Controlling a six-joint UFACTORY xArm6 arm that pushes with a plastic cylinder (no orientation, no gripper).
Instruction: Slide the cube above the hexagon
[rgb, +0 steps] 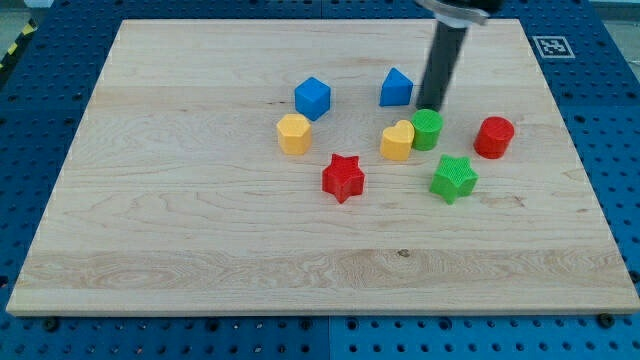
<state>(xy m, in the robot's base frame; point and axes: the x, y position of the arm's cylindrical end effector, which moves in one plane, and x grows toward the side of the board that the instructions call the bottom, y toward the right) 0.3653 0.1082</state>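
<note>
A blue cube (312, 97) sits just above and right of a yellow hexagon (294, 132), close to it, left of the board's middle. My tip (430, 107) is well to the view's right of the cube. It stands just right of a second blue block (397, 87) and just above a green cylinder (427, 129). I cannot tell whether the tip touches either of them.
A yellow heart (397, 140) lies against the green cylinder's left side. A red star (343, 177) lies below the middle, a green star (454, 178) to its right and a red cylinder (494, 136) at the right. The wooden board (180, 250) rests on a blue pegboard.
</note>
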